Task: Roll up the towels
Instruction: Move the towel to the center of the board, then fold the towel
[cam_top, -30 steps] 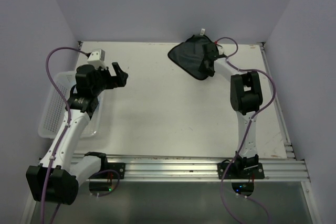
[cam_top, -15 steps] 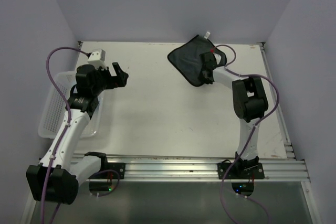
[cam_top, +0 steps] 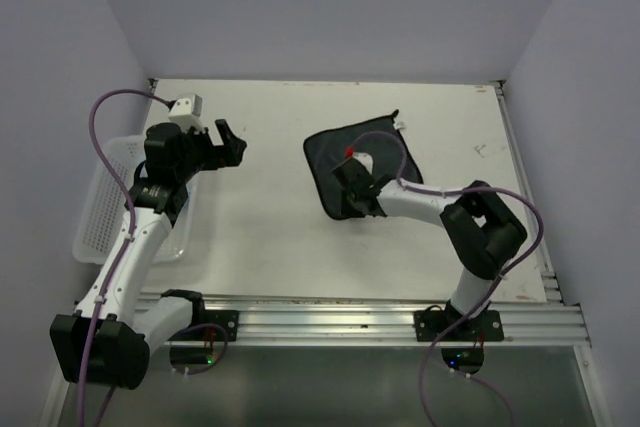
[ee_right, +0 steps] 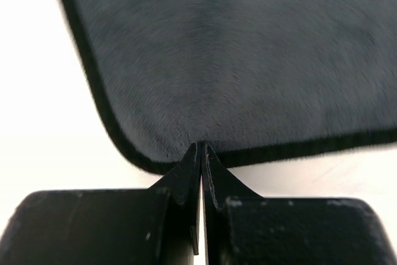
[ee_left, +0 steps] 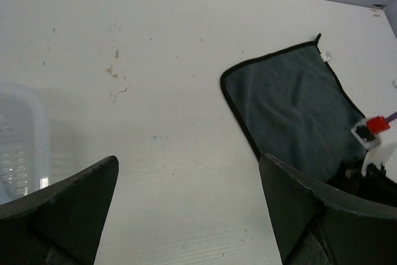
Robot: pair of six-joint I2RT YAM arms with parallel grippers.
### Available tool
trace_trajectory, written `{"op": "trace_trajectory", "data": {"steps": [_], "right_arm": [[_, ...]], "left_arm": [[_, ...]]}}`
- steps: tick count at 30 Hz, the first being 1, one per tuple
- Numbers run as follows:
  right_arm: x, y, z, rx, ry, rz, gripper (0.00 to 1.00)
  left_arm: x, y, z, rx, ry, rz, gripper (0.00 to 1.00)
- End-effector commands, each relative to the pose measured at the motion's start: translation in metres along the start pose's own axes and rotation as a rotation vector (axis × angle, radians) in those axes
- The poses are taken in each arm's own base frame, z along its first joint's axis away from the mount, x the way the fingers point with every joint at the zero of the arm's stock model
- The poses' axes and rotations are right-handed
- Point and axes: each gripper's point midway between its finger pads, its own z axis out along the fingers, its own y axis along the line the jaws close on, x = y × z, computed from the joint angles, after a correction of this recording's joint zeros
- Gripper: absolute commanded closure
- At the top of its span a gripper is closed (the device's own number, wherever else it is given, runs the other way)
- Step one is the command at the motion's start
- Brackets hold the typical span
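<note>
Dark grey towel lies spread flat on the white table, right of the middle, with a small white tag at its far corner. The right hand is clenched on its near hem, while the left hand hangs wide open above the table beside a white basket.

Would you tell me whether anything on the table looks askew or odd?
The dark towel lies flat but skewed to the table edges, its hem pinched by the right gripper. Nothing else stands out.
</note>
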Motion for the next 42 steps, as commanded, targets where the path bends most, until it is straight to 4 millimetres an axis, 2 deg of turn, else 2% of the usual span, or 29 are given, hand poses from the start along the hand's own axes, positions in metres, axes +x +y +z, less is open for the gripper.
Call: {"op": "trace_trajectory", "data": {"steps": [1, 3, 4, 5, 6, 7, 9, 10, 11, 13, 15, 16, 17, 19, 20, 22, 23, 24, 25, 26, 27, 28, 29, 31, 33, 34, 35, 38, 42], "right_arm": [[0.099, 0.016, -0.031, -0.006, 0.193, -0.052, 0.99], [0.13, 0.032, -0.052, -0.043, 0.21, -0.095, 0.99], [0.128, 0.044, -0.069, -0.092, 0.182, -0.063, 0.99], [0.138, 0.051, -0.081, -0.122, 0.175, -0.083, 0.98], [0.136, 0.052, -0.089, -0.139, 0.165, -0.074, 0.97], [0.123, 0.059, -0.107, -0.191, 0.13, -0.046, 0.92], [0.105, 0.057, -0.125, -0.207, 0.074, -0.036, 0.84], [0.094, 0.057, -0.133, -0.219, 0.034, -0.047, 0.74], [0.069, 0.058, -0.148, -0.246, -0.031, -0.021, 0.7], [0.05, 0.051, -0.157, -0.243, -0.071, -0.041, 0.63], [0.022, 0.04, -0.16, -0.245, -0.111, 0.004, 0.62], [0.013, 0.035, -0.159, -0.243, -0.123, 0.02, 0.63], [-0.002, 0.017, -0.152, -0.208, -0.144, 0.045, 0.64], [-0.023, 0.004, -0.148, -0.214, -0.183, 0.054, 0.68], [-0.043, -0.012, -0.143, -0.188, -0.21, 0.105, 0.7], [-0.061, -0.024, -0.134, -0.166, -0.224, 0.089, 0.71], [-0.081, -0.033, -0.132, -0.144, -0.253, 0.105, 0.71], [-0.09, -0.037, -0.128, -0.13, -0.256, 0.103, 0.71], [-0.089, -0.037, -0.111, -0.13, -0.203, 0.068, 0.71], [-0.107, -0.042, -0.109, -0.121, -0.219, 0.08, 0.71], [-0.112, -0.047, -0.101, -0.106, -0.217, 0.088, 0.71], [-0.11, -0.048, -0.083, -0.106, -0.173, 0.096, 0.71], [-0.125, -0.057, -0.076, -0.113, -0.196, 0.139, 0.71], [-0.132, -0.061, -0.059, -0.131, -0.176, 0.188, 0.7], [-0.141, -0.072, -0.034, -0.111, -0.152, 0.217, 0.69], [-0.143, -0.068, -0.028, -0.137, -0.132, 0.208, 0.7], [-0.147, -0.068, -0.012, -0.146, -0.105, 0.21, 0.7], [-0.15, -0.071, 0.005, -0.136, -0.078, 0.219, 0.68], [-0.159, -0.068, 0.015, -0.145, -0.105, 0.235, 0.63]], "left_arm": [[-0.004, -0.011, 0.003, 0.05, -0.018, 0.003, 0.0], [-0.001, -0.013, 0.005, 0.061, -0.009, 0.005, 0.0], [0.002, -0.013, 0.007, 0.063, 0.003, 0.004, 0.01], [0.004, -0.016, 0.009, 0.069, 0.01, 0.007, 0.0], [0.006, -0.016, 0.01, 0.072, 0.016, 0.007, 0.01], [0.01, -0.019, 0.012, 0.088, 0.032, 0.007, 0.0], [0.015, -0.022, 0.016, 0.106, 0.05, 0.005, 0.0], [0.019, -0.024, 0.018, 0.117, 0.066, 0.004, 0.0], [0.021, -0.028, 0.019, 0.138, 0.074, 0.006, 0.0], [0.029, -0.032, 0.023, 0.161, 0.101, 0.004, 0.0], [0.036, -0.037, 0.025, 0.176, 0.123, 0.007, 0.0], [0.04, -0.037, 0.028, 0.171, 0.136, 0.006, 0.0], [0.046, -0.036, 0.031, 0.161, 0.149, 0.005, 0.0], [0.054, -0.037, 0.035, 0.16, 0.173, 0.001, 0.01], [0.059, -0.041, 0.036, 0.166, 0.186, 0.008, 0.01], [0.068, -0.039, 0.041, 0.15, 0.217, 0.018, 0.02], [0.075, -0.042, 0.042, 0.151, 0.239, 0.023, 0.01], [0.078, -0.044, 0.043, 0.153, 0.245, 0.026, 0.01], [0.085, -0.046, 0.045, 0.15, 0.264, 0.033, 0.01], [0.09, -0.046, 0.046, 0.148, 0.28, 0.034, 0.01], [0.093, -0.047, 0.047, 0.149, 0.291, 0.035, 0.01], [0.102, -0.045, 0.05, 0.137, 0.318, 0.035, 0.01], [0.107, -0.045, 0.051, 0.126, 0.336, 0.038, 0.01], [0.114, -0.045, 0.053, 0.119, 0.358, 0.029, 0.01], [0.115, -0.045, 0.054, 0.116, 0.357, 0.023, 0.0], [0.115, -0.046, 0.054, 0.12, 0.358, 0.019, 0.0], [0.115, -0.046, 0.054, 0.124, 0.358, 0.019, 0.0], [0.116, -0.045, 0.054, 0.122, 0.359, 0.022, 0.0], [0.113, -0.04, 0.055, 0.096, 0.352, 0.047, 0.0]]}}
